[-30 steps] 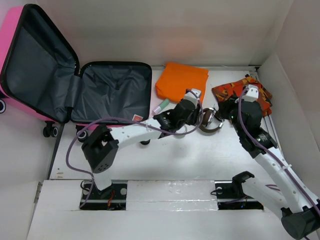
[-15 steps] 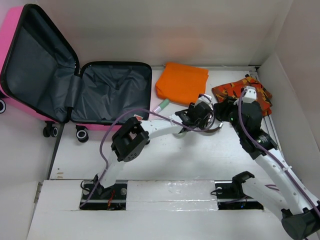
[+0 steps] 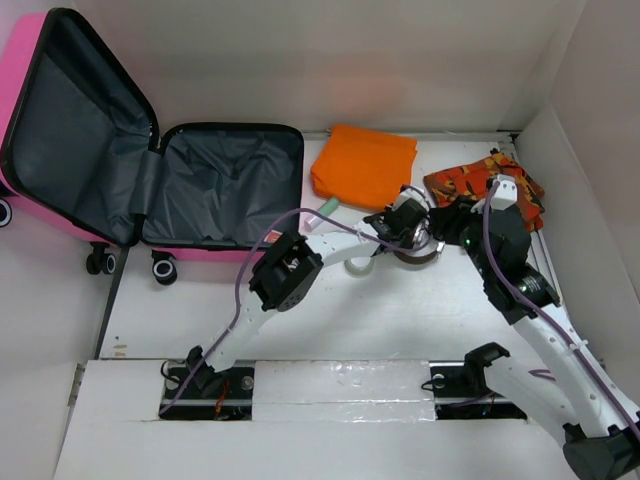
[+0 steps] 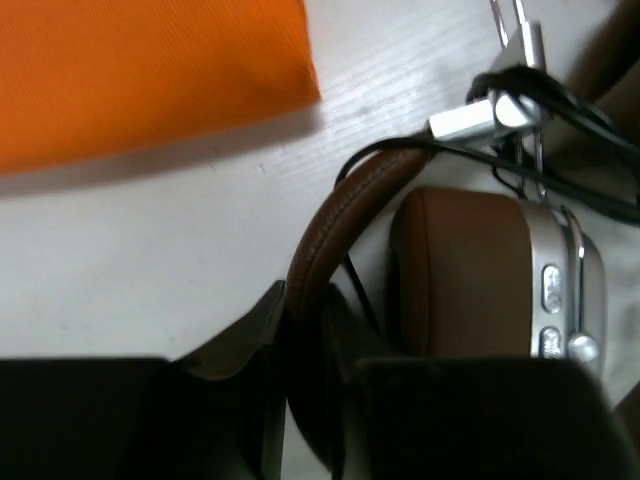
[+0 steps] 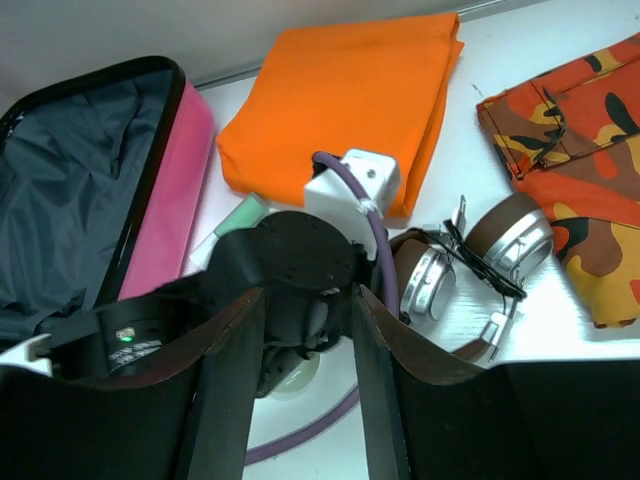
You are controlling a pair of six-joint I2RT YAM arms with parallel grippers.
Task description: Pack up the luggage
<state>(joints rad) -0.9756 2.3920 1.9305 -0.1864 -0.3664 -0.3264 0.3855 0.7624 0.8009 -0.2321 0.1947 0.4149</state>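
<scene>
— What do we see nearest?
— Our right hand [image 5: 305, 295] hangs open above the desk [image 3: 400, 310]; just beside it our left hand [image 4: 300, 320] is clamped on the headphones' [image 4: 460, 260] brown band.
— And the luggage [image 3: 220, 190]?
— Lying open at the desk's far-left corner.

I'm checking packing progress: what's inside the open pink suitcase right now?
Only dark grey lining shows in both halves of the suitcase; no items there. The left arm hides its near right corner.

Open luggage [image 3: 220, 185] at left, folded cloth [image 3: 365, 163] right of it, headphones [image 5: 512, 237] before the cloth
</scene>
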